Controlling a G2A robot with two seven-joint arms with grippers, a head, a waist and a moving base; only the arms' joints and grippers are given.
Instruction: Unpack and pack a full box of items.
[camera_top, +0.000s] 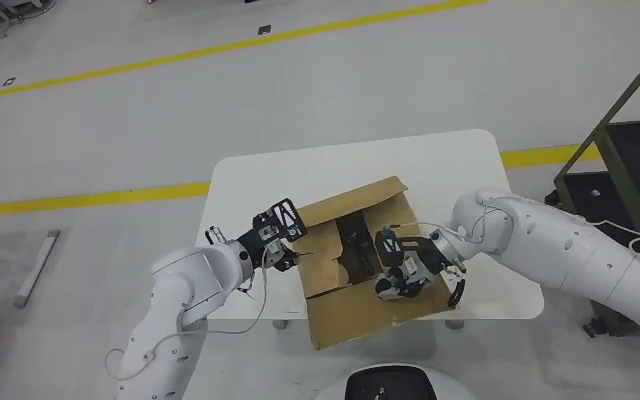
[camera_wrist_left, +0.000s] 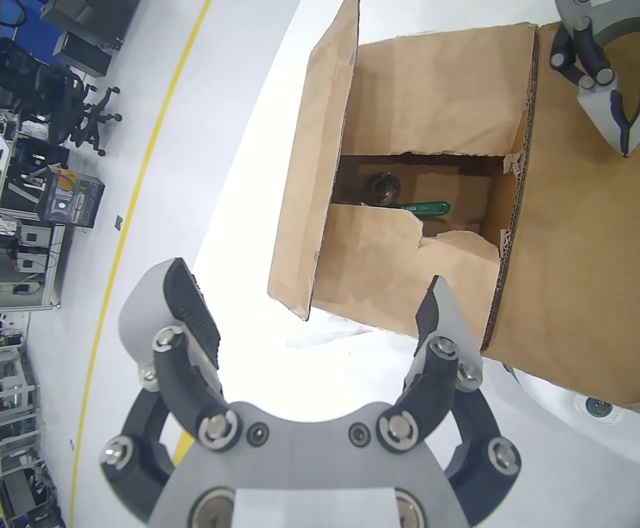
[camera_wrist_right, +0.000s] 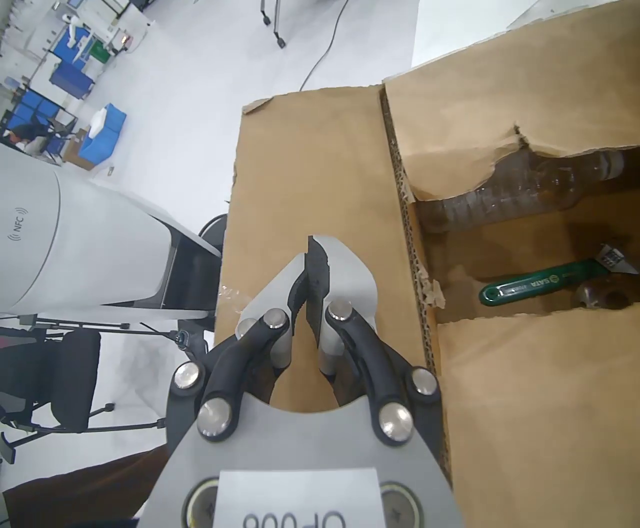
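While the wrench (camera_wrist_right: 540, 286) is seen lying inside the box (camera_wrist_left: 425, 100), the closed right hand (camera_wrist_right: 316, 260) is placed nearer it than the open left hand (camera_wrist_left: 306, 272) outside.

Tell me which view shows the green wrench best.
The right wrist view: the green wrench shows handle and head, close. In the left wrist view, its handle shows, farther off. In the top view I cannot make it out.
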